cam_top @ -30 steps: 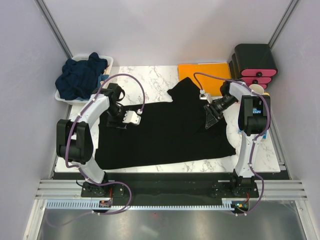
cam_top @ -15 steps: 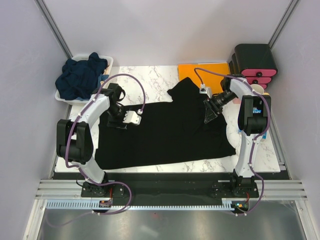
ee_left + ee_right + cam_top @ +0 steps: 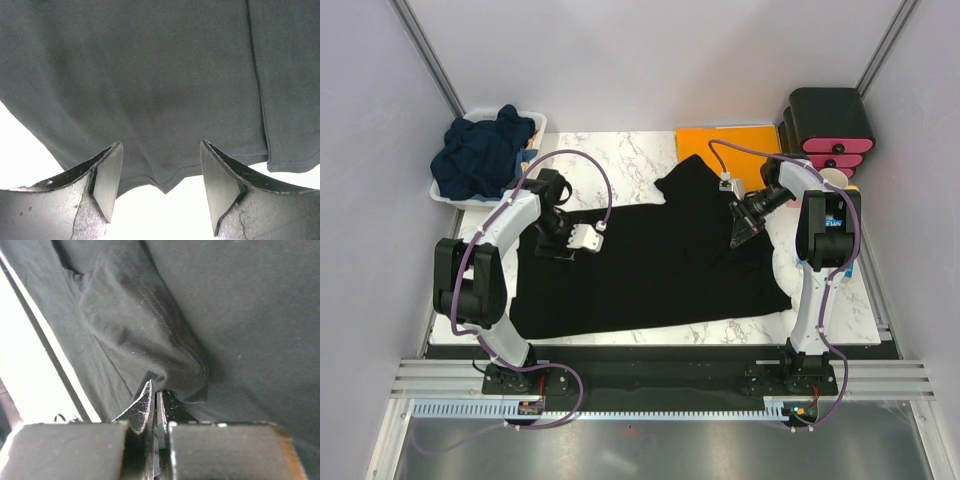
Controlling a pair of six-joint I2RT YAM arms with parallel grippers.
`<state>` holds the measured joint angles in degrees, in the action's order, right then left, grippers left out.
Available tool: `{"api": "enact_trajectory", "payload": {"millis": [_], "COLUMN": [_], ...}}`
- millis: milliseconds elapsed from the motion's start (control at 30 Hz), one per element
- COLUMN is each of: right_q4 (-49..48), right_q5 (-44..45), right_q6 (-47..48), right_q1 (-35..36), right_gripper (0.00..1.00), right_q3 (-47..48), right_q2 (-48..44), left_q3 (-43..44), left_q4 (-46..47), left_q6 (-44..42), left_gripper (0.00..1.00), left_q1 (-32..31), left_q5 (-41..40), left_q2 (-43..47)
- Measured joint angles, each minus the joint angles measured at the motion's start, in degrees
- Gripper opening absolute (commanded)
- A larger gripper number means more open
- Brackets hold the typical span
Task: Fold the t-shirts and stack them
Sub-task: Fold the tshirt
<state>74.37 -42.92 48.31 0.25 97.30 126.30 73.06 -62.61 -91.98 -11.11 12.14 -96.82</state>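
The black t-shirt point(image 3: 650, 260) lies spread flat across the marble table point(image 3: 620, 150), one sleeve reaching toward the orange sheet point(image 3: 725, 140) beyond its far edge. The right gripper point(image 3: 155, 401) sits at the shirt's right side, just below that sleeve. Its jaws are pressed together on a bunched, stitched fold of the black cloth, a pinch that probably serves to straighten this side. The left gripper point(image 3: 162, 187) hangs over the shirt's far left edge with jaws wide and nothing between them. The hem lies right under the gap, so it looks lined up to take a matching grip. The navy t-shirts point(image 3: 480, 150) wait heaped in a white bin point(image 3: 535, 120) beyond the black shirt's left corner.
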Motion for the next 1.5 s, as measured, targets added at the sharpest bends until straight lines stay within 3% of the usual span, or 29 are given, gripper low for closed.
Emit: {"api": "enact_trajectory", "payload": {"millis": [267, 633, 733, 767, 900, 1100, 1333, 1433, 1500], "right_q4": [-2.3, -6.7, -8.2, -8.4, -8.5, -10.2, -20.0, -17.5, -13.2], "right_q5": [5.9, 15.6, 18.4, 19.4, 23.9, 29.9, 37.7, 34.8, 29.5], "right_q6": [2.5, 10.5, 11.6, 11.8, 12.5, 13.0, 9.3, 5.8, 3.4], "right_q1": [1.0, 8.6, 10.6, 11.1, 12.7, 12.9, 12.7, 12.3, 11.6], "right_gripper": [0.00, 0.00, 0.18, 0.38, 0.58, 0.59, 0.50, 0.52, 0.53], "right_q3": [-1.0, -4.4, -6.9, -7.6, -8.7, -10.5, -14.0, -8.1, 0.6], "right_q2": [-5.2, -17.3, -17.5, -17.5, -17.5, -19.2, -24.3, -21.4, -15.5], "left_q3": [-0.1, -0.4, -0.7, -0.8, -1.8, -2.8, -3.4, -3.8, -3.9], "left_q4": [0.1, 0.5, 0.7, 0.9, 1.2, 1.5, 1.7, 1.8, 1.8], "left_q6": [0.0, 0.1, 0.1, 0.1, 0.1, 0.2, 0.5, 0.5, 0.5], "left_gripper": [0.71, 0.71, 0.71, 0.71, 0.71, 0.71, 0.71, 0.71, 0.71], "left_q1": [-0.3, -0.9, -0.9, -0.9, -0.9, -0.9, -0.9, -0.9, -0.9], "left_q5": [0.1, 0.3, 0.3, 0.3, 0.3, 0.3, 0.5, 0.6, 0.7], "left_q2": [0.0, 0.0, 0.0, 0.0, 0.2, 1.2, 1.4, 1.5, 1.5]}}
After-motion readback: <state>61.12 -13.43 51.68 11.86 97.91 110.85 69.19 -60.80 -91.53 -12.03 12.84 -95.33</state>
